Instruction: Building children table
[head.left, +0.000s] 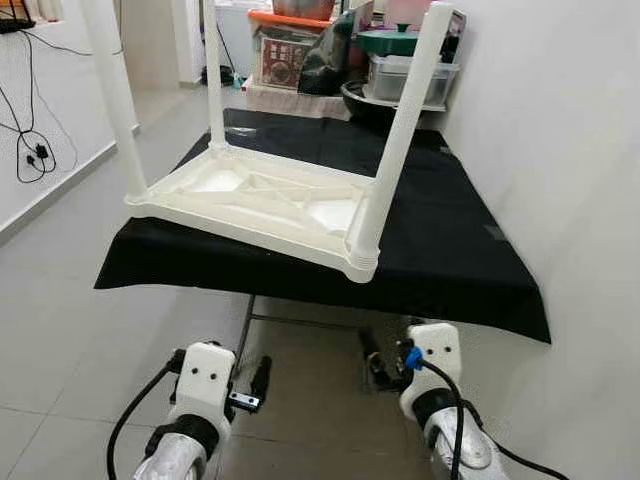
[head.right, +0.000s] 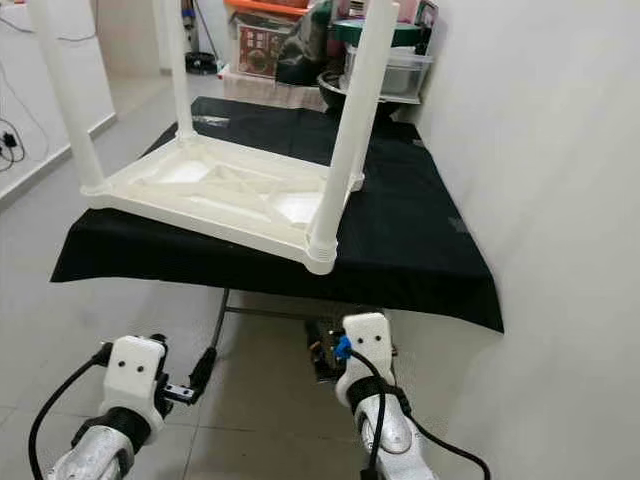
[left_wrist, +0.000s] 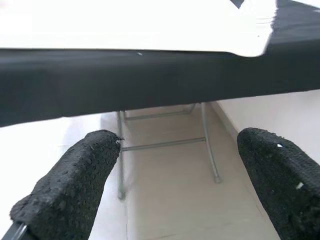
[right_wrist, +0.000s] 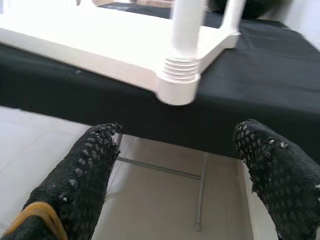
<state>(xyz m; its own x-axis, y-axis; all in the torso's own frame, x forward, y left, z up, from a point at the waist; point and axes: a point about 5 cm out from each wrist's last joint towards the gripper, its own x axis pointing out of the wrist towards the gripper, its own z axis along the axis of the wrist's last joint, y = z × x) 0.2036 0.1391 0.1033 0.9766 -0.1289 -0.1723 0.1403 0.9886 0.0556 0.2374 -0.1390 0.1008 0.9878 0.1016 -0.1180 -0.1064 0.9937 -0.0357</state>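
Observation:
A white plastic children's table (head.left: 262, 196) lies upside down on a black cloth-covered table (head.left: 450, 250), its legs pointing up. One leg (head.left: 398, 135) is screwed into the near right corner, and another leg (head.left: 116, 100) stands at the near left corner. Both my grippers hang low in front of the cloth's near edge, below the white table. My left gripper (left_wrist: 177, 145) is open, with nothing between its black fingers (left_wrist: 80, 175). My right gripper (right_wrist: 177, 135) is also open and empty, and points nearly level toward the near right corner.
A white wall (head.left: 560, 150) runs close along the right. Boxes, pots and plastic containers (head.left: 400, 60) crowd the far end. Thin metal legs (left_wrist: 121, 150) hold up the cloth-covered table. Cables (head.left: 30, 150) hang on the left wall, above open tiled floor (head.left: 60, 330).

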